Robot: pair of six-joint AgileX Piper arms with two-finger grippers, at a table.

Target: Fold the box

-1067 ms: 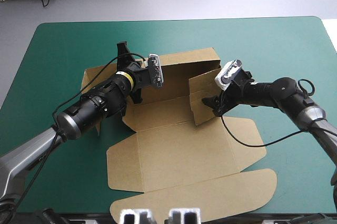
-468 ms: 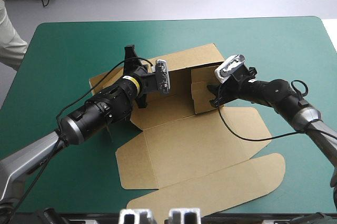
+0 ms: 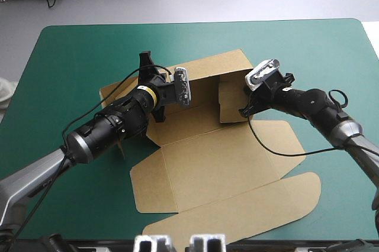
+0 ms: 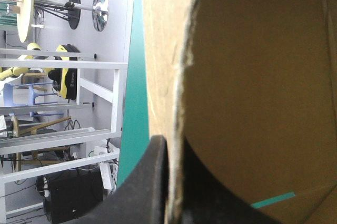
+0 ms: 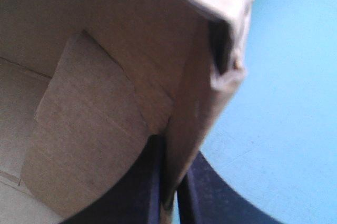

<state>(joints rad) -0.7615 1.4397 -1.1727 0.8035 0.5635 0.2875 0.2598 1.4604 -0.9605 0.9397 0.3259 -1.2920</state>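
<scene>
The brown box [image 3: 219, 163] lies in the middle of the teal-green table, its back wall [image 3: 207, 70] raised and its lid [image 3: 237, 210] flat toward the front edge. My left gripper [image 3: 167, 97] is shut on the box's back wall; in the left wrist view the board edge [image 4: 181, 103] runs down between the black fingers [image 4: 147, 182]. My right gripper [image 3: 246, 109] is shut on the box's upright right side wall [image 3: 232, 101]. The right wrist view shows that wall's corner [image 5: 210, 92] pinched in the right gripper [image 5: 171, 192], with an inner flap [image 5: 89, 124] beyond.
Bare teal-green cover [image 3: 71, 57] surrounds the box on all sides, widest at the far left and right. A flap [image 3: 112, 93] of the box lies flat outside the left wall, under my left arm.
The right gripper has shut on the right side wall. Earlier the whole box slid slightly to the right. The left gripper kept its hold.
</scene>
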